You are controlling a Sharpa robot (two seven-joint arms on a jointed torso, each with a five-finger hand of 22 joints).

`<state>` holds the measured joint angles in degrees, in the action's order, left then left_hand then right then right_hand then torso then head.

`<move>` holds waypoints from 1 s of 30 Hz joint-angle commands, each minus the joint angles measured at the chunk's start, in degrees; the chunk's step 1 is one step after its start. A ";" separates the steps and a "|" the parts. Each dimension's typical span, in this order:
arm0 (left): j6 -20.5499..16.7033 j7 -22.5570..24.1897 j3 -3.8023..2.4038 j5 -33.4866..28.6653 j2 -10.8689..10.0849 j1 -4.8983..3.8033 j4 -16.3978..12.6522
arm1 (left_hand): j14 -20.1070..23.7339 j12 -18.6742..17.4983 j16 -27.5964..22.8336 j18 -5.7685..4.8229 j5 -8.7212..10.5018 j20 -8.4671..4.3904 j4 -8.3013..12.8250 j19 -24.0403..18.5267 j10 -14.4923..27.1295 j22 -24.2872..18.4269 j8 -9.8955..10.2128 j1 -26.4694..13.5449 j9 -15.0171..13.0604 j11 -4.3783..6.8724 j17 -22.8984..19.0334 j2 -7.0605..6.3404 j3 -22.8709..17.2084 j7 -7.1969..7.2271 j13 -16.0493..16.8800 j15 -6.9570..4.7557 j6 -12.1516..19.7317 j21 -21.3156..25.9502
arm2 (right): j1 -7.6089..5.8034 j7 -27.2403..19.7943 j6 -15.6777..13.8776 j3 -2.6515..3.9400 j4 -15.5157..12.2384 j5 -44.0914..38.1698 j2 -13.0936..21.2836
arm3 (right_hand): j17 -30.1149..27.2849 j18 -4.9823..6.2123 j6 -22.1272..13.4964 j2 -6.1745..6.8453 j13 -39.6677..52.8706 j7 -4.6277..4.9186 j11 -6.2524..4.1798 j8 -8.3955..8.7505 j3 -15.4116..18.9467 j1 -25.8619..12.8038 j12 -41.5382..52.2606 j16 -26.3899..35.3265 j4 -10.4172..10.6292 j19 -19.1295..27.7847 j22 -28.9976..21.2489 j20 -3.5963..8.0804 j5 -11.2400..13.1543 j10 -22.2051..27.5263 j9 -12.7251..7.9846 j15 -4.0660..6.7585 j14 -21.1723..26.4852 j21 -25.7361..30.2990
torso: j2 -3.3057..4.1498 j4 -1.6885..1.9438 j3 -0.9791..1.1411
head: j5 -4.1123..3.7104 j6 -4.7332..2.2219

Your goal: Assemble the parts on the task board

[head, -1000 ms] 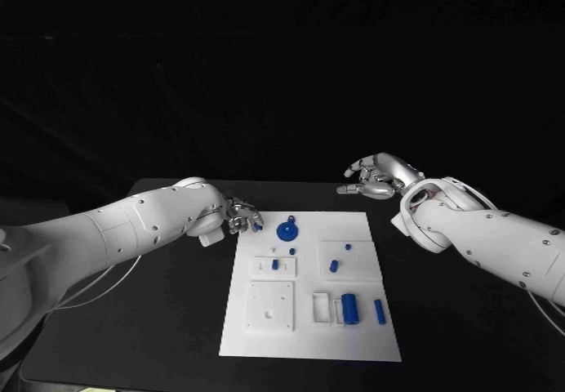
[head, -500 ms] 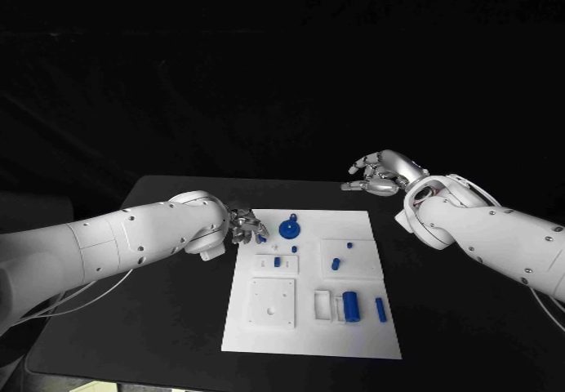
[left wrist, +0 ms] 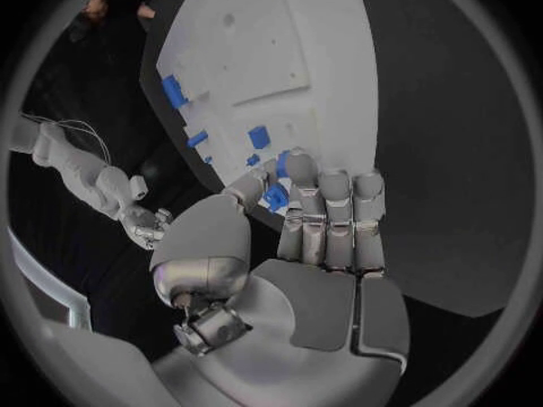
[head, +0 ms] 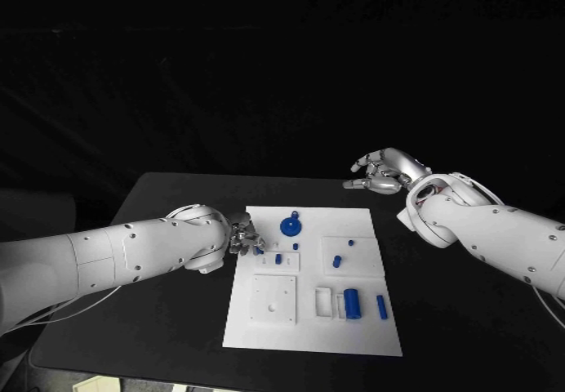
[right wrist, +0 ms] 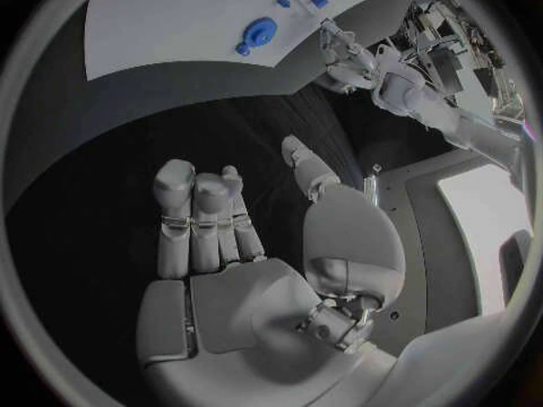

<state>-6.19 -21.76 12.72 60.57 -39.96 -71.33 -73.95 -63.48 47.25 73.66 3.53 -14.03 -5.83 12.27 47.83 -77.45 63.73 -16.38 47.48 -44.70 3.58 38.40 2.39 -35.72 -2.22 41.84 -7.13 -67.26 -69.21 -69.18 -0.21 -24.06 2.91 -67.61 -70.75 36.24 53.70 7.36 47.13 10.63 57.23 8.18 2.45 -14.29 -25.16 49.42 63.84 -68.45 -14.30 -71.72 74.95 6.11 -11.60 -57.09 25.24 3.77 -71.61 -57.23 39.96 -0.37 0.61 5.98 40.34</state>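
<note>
The task board (head: 312,282) lies in the middle of the black surface (head: 153,327), and the assembly looks barely begun: several blue parts lie loose on it, among them a round disc (head: 290,228) near the far edge, small pegs (head: 335,262) mid-board and a larger cylinder (head: 351,302) near a white holder. The left hand (head: 244,235) sits at the board's left edge, its fingers (left wrist: 328,217) pinching a small blue part (left wrist: 275,197). The right hand (head: 379,174) hovers off the board's far right corner, fingers loosely curled and holding nothing. Most seating seems left to do.
</note>
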 commanded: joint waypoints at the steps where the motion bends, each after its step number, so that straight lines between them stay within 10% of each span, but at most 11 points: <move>1: -1.50 -0.26 0.05 2.07 0.12 0.38 -0.34 | -2.58 0.44 0.56 0.71 -0.30 -8.42 -0.33 0.73 -2.36 -0.07 -1.36 0.70 -0.15 1.61 0.16 -0.01 0.05 1.41 0.20 -2.00 -2.15 -0.37 | 0.03 -0.28 0.63 0.02 -0.13 -0.01 0.02 | -0.08 7.64 -0.43 -0.58 -0.07 1.01 0.18 -0.25 0.02 0.03 0.24 0.24 0.48 0.06 0.34 0.31 -0.32 0.19 -0.01 -0.03 0.23 0.28 | 0.11 -0.11 0.01 | 0.07 0.26; 30: -1.47 -0.04 0.12 3.60 1.07 1.96 -0.04 | -3.02 0.72 0.87 0.88 -0.54 -8.62 -0.30 1.10 -2.80 -0.12 -1.64 0.68 -0.23 1.80 0.35 -0.13 0.07 1.61 0.48 -2.25 -2.57 -0.81 | 0.03 -0.21 0.68 0.02 -0.39 -0.01 0.02 | -0.08 7.64 -0.45 -0.65 -0.16 1.02 0.18 -0.25 0.03 0.02 0.31 0.25 0.55 0.04 0.36 0.30 -0.45 0.22 -0.02 -0.04 0.23 0.32 | 0.09 -0.10 0.00 | -0.41 0.82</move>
<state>-7.57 -21.98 12.85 63.49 -39.03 -69.41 -73.86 -64.31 47.65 74.33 3.53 -14.35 -6.15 12.12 48.55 -78.44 63.69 -17.82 47.71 -44.87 3.80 38.70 2.17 -35.40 -2.00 42.27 -7.16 -68.08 -69.66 -69.17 -0.20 -24.01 2.91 -67.90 -70.69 36.26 53.70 7.37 47.13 10.63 57.13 8.18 2.45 -14.29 -25.15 49.42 63.84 -68.45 -13.98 -71.72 74.93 6.11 -11.82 -57.09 25.24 3.77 -71.62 -57.23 40.07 -0.49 0.60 5.60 41.17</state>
